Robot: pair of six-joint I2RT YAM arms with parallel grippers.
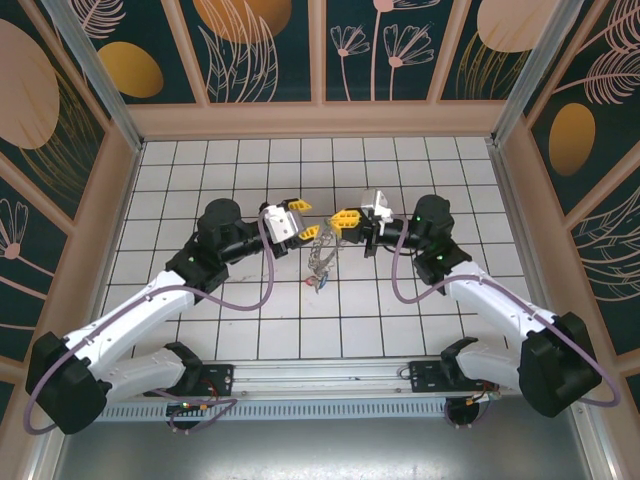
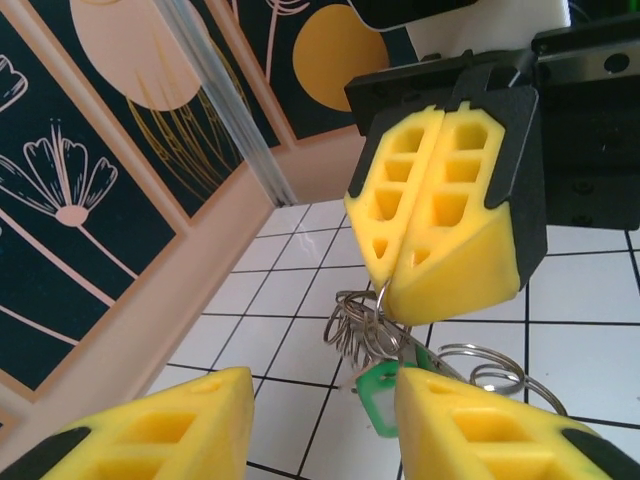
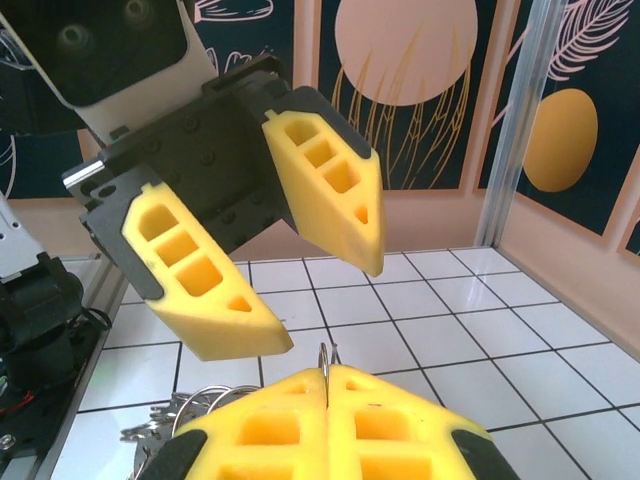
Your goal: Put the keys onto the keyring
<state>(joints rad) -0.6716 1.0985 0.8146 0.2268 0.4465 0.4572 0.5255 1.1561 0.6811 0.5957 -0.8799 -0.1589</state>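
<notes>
White tiled tabletop (dark grid lines), dark teal wall panels with peach floral motifs

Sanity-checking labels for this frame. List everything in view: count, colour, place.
keyring: 1, silvery wire loops, hanging above the middle of the table
green key: 1, green plastic head, among the keyring's upper loops
red and blue bits: small, at the keyring's lower end near the tiles; likely key heads, too small to confirm
table: 1, white tiles with a dark grid
walls: dark teal panels with orange and pale plant prints, tan frames, on three sides
left gripper: 1, yellow fingers, open, facing the keyring
right gripper: 1, yellow fingers, shut on a loop of the keyring
</notes>
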